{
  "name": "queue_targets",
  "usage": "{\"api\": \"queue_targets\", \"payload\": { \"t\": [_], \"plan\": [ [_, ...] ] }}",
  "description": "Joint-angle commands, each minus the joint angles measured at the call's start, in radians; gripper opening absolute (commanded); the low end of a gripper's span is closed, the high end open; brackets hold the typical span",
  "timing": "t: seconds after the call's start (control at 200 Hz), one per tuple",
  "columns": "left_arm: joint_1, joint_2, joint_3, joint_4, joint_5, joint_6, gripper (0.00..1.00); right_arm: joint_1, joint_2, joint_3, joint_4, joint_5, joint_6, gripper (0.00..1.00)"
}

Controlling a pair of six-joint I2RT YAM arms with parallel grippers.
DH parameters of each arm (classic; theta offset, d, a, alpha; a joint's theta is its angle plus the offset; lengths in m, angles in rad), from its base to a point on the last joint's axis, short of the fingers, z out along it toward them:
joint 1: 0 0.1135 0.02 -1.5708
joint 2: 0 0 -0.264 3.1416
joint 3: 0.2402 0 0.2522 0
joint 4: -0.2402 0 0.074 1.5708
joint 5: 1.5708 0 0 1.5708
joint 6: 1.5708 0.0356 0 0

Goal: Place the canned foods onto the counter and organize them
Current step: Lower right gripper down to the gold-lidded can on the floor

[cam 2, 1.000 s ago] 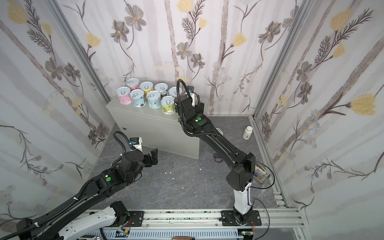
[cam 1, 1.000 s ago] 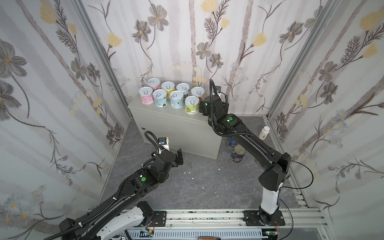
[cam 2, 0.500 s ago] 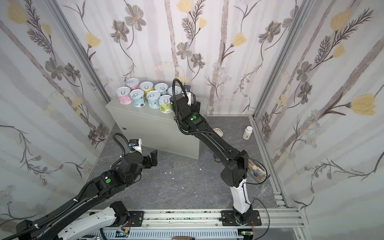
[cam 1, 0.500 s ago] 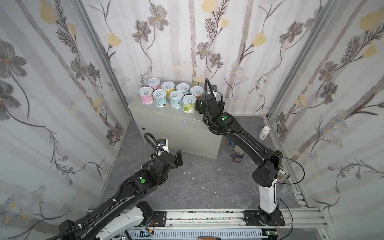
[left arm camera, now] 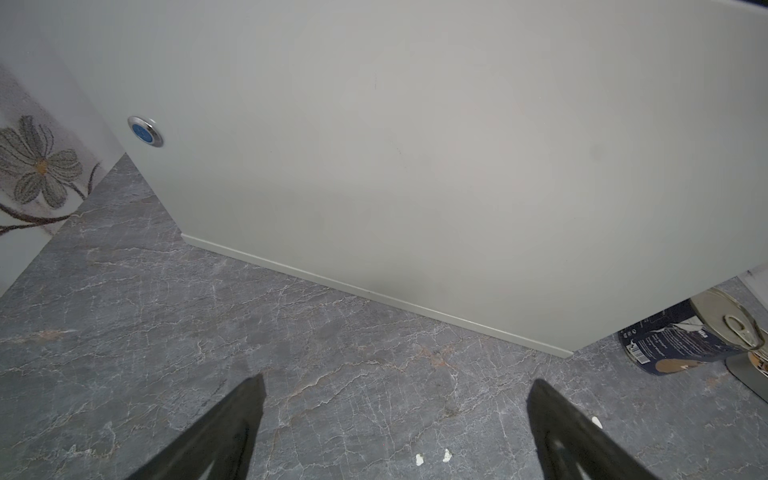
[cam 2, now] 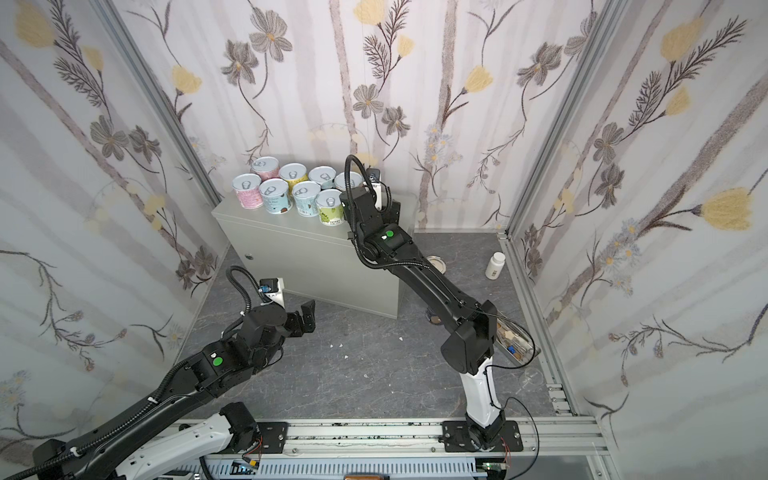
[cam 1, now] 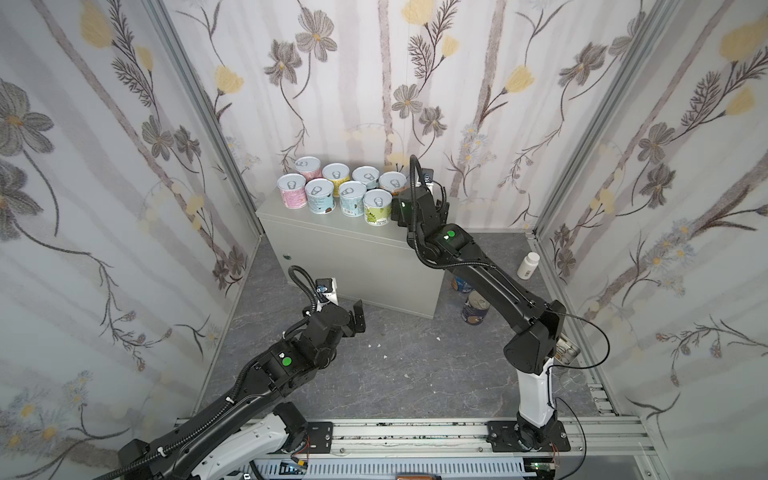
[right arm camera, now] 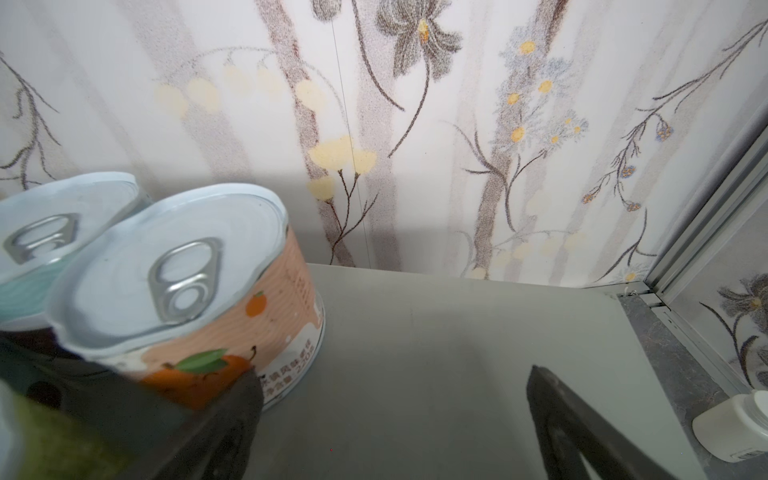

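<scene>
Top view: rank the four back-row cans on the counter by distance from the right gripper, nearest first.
1. Orange-label can: right end of the row, right beside the right gripper.
2. Teal-label can: next along, toward the view's left.
3. Yellow-label can: third along the row.
4. Pink-label can: far left end of the row.
</scene>
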Motion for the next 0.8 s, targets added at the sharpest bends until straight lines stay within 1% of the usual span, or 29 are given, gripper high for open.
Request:
{"api": "queue_targets", "payload": {
  "t": [0.0, 0.1, 0.17, 0.34, 0.45, 0.465, 0.685, 0.794],
  "plan": [
    [0.002, 0.003, -0.005, 0.025, 0.007, -0.020, 1.00, -0.001, -0.050, 0.003, -0.001, 0.010, -0.016, 1.00],
    [0.002, 0.012, -0.007, 0.027, 0.019, -0.031, 1.00, -0.001, -0.102, -0.015, -0.033, 0.005, -0.019, 1.00],
    [0.001, 0.022, -0.005, 0.027, 0.032, -0.036, 1.00, 0.000, -0.167, -0.076, -0.020, -0.013, -0.034, 1.00],
    [-0.007, 0.040, -0.015, 0.036, 0.051, -0.048, 1.00, -0.003, -0.403, -0.364, 0.102, -0.093, -0.097, 1.00],
    [-0.015, 0.040, -0.031, 0.045, 0.052, -0.060, 1.00, -0.016, -0.536, -0.514, 0.115, -0.179, -0.114, 1.00],
    [-0.016, 0.039, -0.034, 0.047, 0.054, -0.061, 1.00, -0.020, -0.576, -0.538, 0.115, -0.190, -0.115, 1.00],
    [-0.022, 0.033, -0.114, 0.085, 0.062, -0.095, 1.00, -0.090, -0.862, -0.857, 0.115, -0.301, -0.069, 1.00],
    [-0.024, 0.039, -0.161, 0.116, 0.060, -0.113, 1.00, -0.132, -0.971, -0.997, 0.128, -0.358, -0.046, 1.00]
  ]
}}
